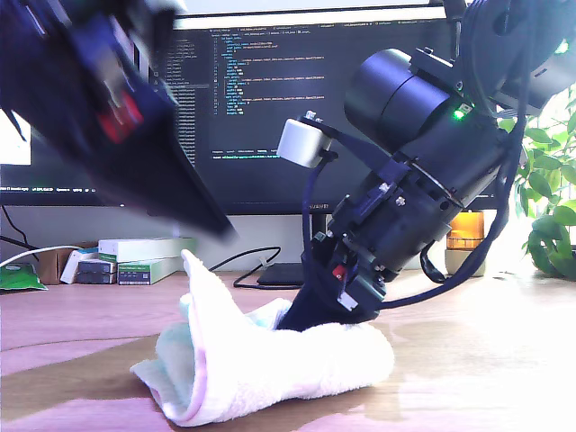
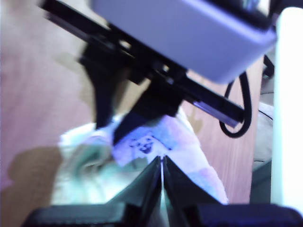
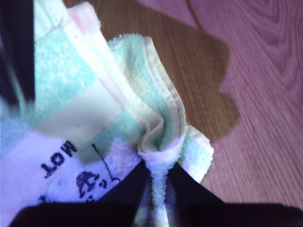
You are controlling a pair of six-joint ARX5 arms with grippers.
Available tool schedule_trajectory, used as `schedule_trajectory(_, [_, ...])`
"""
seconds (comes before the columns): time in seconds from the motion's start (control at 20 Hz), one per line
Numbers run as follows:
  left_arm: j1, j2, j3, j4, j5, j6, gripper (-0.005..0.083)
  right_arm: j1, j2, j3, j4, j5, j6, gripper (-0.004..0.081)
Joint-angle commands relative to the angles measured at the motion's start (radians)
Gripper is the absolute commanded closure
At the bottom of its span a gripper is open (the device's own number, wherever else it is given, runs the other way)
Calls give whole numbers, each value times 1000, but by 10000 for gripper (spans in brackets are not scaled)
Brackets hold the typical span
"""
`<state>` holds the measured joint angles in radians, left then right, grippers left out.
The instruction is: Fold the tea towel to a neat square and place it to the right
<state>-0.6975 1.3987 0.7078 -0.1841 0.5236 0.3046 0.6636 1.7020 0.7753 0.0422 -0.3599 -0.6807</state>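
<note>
The tea towel lies bunched on the wooden table, white and fluffy with pale green checks and a pink edge. One corner stands up at the exterior view's left. My second gripper reaches down into its middle. In the second wrist view that gripper is shut on a raised fold of the towel. My first gripper hangs blurred just above the upright corner. Seen from its own wrist, the first gripper has its fingers pressed together, with the towel below and the second arm ahead.
A monitor showing code stands behind the towel. Small boxes sit at the back on the exterior view's left, with black cables near the monitor base. An orange-topped jar and a plant are at the right.
</note>
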Motion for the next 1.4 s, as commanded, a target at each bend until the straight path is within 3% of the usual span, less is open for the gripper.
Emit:
schedule_trajectory(0.0, [-12, 53, -24, 18, 5, 19, 797, 2, 76, -42, -24, 30, 0, 783])
schedule_trajectory(0.2, [-15, 153, -24, 17, -31, 28, 797, 2, 76, -41, -25, 30, 0, 783])
schedule_trajectory(0.35, [-16, 179, -24, 6, -150, 38, 797, 2, 76, -41, -28, 30, 0, 783])
schedule_trajectory(0.8, [-85, 253, -24, -10, -132, 41, 797, 2, 76, 5, -26, 61, 32, 779])
schedule_trajectory(0.9, [-107, 272, -24, -1, -135, 41, 797, 2, 76, 37, -34, 82, 67, 746])
schedule_trajectory(1.1, [-124, 275, -24, 2, -166, 40, 797, 2, 76, 95, -71, 165, 92, 601])
schedule_trajectory(1.35, [-124, 275, -24, 6, -164, 35, 797, -8, 75, 166, -66, 255, 106, 589])
